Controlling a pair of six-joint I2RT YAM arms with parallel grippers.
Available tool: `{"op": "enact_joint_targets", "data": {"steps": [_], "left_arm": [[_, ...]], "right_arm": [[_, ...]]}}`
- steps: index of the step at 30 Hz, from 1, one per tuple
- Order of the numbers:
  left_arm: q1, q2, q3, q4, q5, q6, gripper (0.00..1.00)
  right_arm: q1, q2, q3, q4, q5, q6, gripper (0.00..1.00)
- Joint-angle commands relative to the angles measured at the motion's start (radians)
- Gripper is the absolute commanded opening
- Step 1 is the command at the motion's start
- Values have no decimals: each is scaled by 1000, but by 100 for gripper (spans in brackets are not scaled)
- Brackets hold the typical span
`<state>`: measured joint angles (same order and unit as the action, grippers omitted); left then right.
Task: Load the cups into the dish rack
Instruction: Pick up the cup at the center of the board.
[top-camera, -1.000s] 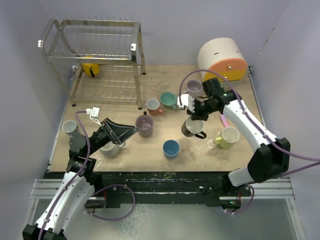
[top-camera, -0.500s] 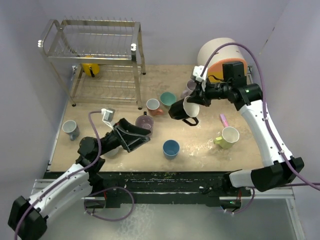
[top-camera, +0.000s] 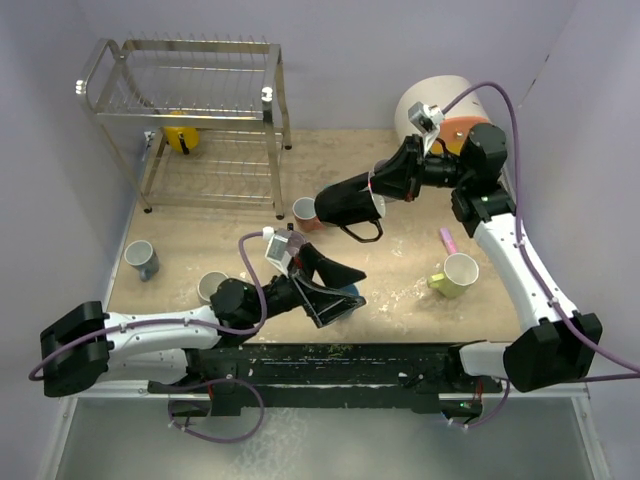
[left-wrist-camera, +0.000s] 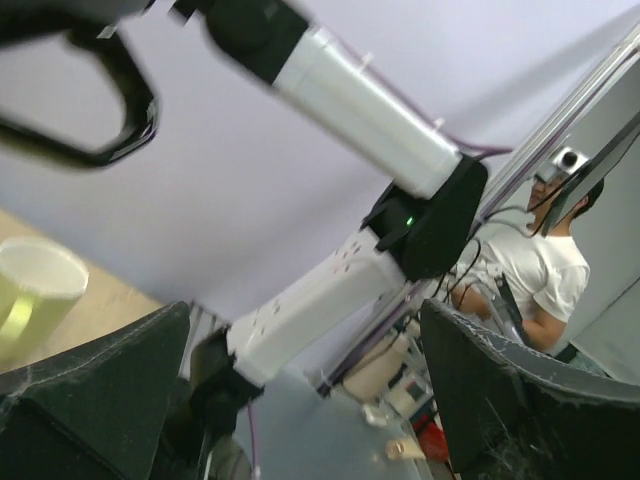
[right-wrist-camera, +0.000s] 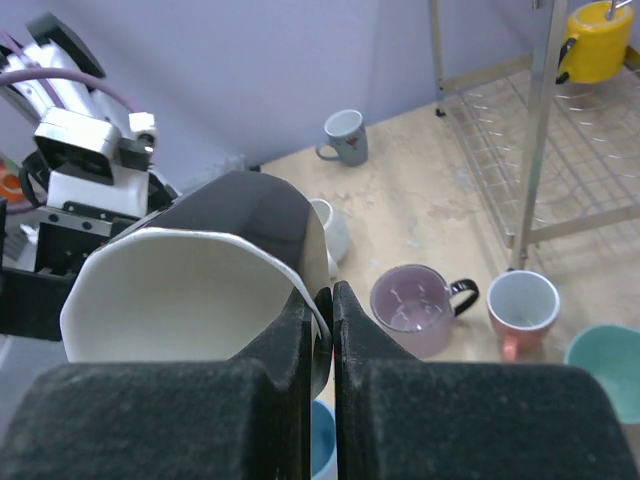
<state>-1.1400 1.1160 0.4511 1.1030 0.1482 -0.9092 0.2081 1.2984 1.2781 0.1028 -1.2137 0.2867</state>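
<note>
Black mug (top-camera: 343, 205) nipped at the rim between the all-but-closed fingers of right gripper (top-camera: 378, 190), held on its side above table (top-camera: 330, 150), to the right of dish rack (top-camera: 190, 113) and apart from it; left gripper (top-camera: 350, 290) spread wide with nothing between, high above table near the blue mug; yellow mug (top-camera: 182, 130) on rack's lower tier; salmon mug (top-camera: 305, 210) standing on table just beside the lifted one.

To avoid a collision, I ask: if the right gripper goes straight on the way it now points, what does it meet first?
Probably the salmon mug, beside the front leg of the dish rack. The right gripper, shut on the black mug, points toward it. Height is unclear; it may pass above.
</note>
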Motion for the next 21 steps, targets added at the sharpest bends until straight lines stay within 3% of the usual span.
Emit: {"op": "enact_joint_targets", "data": {"steps": [1,8,12,18,21], "left_arm": [[-63,19,93,198,-179,149,99],[-79,151,144,330,-326,76,98],[-83,229,187,426,-342,37,92],[-104,250,250,412,-375,80,90],[-105,249,266,387,-381,93,85]], "right_arm": [[-2,-36,-38,595,-16,535,0],[-3,-26,-160,1056,104,900,0],[-4,-51,-228,1119,147,925,0],[-3,-81,-318,1164,176,926,0],[-4,-86,-336,1168,183,921,0]]}}
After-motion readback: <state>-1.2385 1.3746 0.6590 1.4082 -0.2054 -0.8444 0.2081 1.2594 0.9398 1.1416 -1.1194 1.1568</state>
